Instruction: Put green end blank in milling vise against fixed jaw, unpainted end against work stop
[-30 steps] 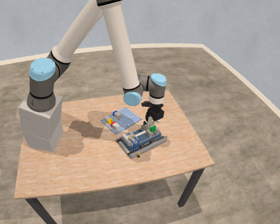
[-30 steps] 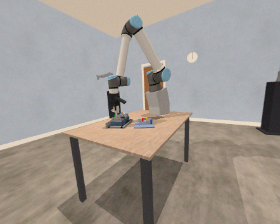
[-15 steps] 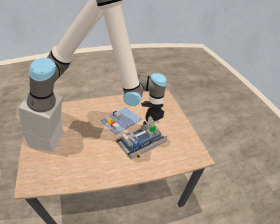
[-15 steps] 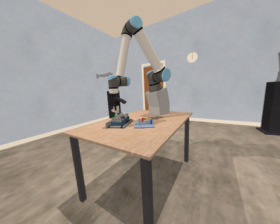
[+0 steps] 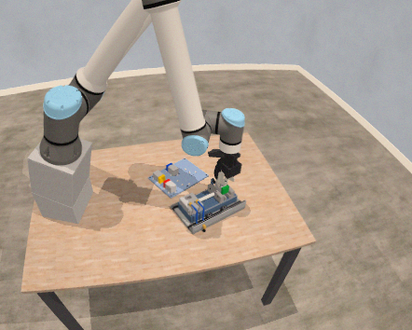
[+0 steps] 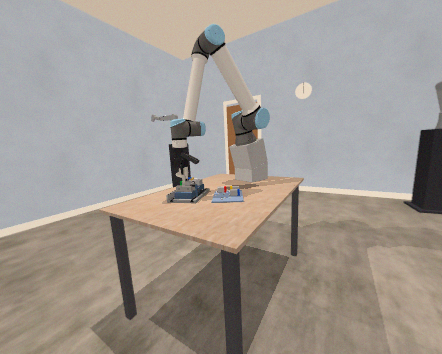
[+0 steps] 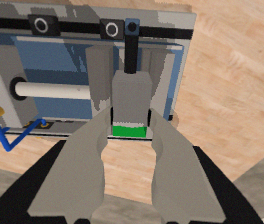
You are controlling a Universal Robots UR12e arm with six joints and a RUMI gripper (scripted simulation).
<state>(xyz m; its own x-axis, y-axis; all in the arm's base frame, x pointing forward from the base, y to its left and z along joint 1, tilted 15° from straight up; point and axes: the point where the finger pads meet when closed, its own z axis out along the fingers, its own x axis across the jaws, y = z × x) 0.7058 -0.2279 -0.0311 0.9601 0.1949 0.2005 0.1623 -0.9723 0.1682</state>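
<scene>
My gripper is shut on the grey blank. Its green end points toward the wrist camera. The gripper holds the blank over the milling vise, at the end away from the blue hoses. In the wrist view the blank's unpainted end points at the dark work stop rod and lies close to it. I cannot tell whether they touch, or whether the blank rests on the low bars.
The blue plate beside the vise carries blanks with a yellow end, a red end and a blue end. The arm's grey base block stands at the table's left corner. A white rod spans the vise.
</scene>
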